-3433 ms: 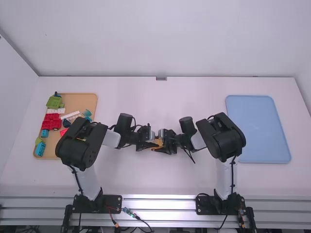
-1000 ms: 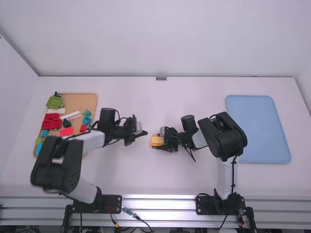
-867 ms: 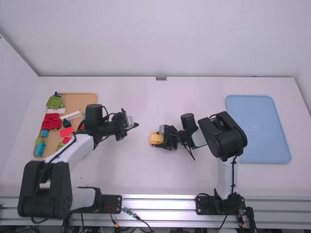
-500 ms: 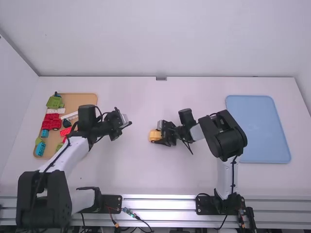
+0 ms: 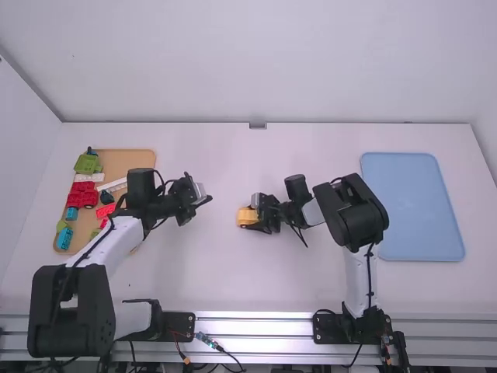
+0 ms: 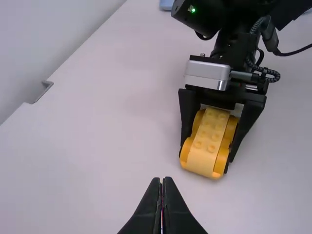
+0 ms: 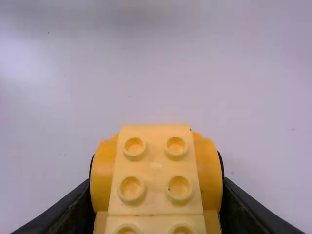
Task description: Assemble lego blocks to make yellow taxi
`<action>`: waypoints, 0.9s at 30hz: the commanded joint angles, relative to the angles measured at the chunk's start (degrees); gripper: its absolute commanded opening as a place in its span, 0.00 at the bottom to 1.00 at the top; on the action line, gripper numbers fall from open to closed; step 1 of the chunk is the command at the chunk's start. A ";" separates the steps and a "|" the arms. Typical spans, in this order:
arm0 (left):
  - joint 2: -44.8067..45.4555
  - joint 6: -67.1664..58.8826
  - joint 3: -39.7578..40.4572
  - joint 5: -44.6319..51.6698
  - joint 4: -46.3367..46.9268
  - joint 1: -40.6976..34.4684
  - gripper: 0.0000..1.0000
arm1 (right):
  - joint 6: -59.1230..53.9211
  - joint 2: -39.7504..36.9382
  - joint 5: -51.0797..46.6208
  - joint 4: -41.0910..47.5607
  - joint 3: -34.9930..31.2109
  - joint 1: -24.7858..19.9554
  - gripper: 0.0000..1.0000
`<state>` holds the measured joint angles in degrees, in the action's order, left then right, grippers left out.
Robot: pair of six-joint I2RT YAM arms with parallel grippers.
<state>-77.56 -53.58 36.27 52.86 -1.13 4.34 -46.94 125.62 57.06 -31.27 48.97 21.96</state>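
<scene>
Near the table's middle the right gripper (image 5: 256, 220) is shut on a yellow block car (image 5: 247, 217). In the right wrist view that gripper (image 7: 157, 195) has a finger on each side of the yellow car (image 7: 156, 168), whose studded top faces the camera. Off to the left of the car, with a gap between, the left gripper (image 5: 208, 200) is shut and holds nothing. Its tips (image 6: 162, 180) meet in the left wrist view, where the yellow car (image 6: 207, 141) appears between the right gripper's fingers.
At the far left an orange tray (image 5: 124, 162) holds a red block car (image 5: 81, 194), a green piece (image 5: 88, 163) and several other blocks, partly behind the left arm. A blue tray (image 5: 415, 206) lies on the right.
The left gripper has drawn away from the yellow car toward the left and now keeps still. The right gripper has shifted very slightly, still holding the car.
</scene>
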 commanded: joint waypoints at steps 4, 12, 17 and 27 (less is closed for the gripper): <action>-0.25 0.20 0.22 1.51 -0.08 -0.17 0.10 | 0.26 1.31 0.76 0.02 0.50 -0.15 0.65; -0.25 0.20 0.22 1.51 0.20 -0.15 0.26 | 0.81 1.31 0.35 0.44 0.50 -0.15 0.98; -0.25 0.20 0.22 0.00 0.62 -0.17 0.39 | 3.08 0.80 -0.42 2.12 0.50 -0.85 0.99; -0.25 0.20 0.22 -0.44 0.29 -0.20 0.99 | -5.73 -7.18 -5.01 19.23 0.46 -3.78 0.99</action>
<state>-77.56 -53.41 36.27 51.79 -0.91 4.32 -50.24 120.64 55.75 -13.39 49.63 18.85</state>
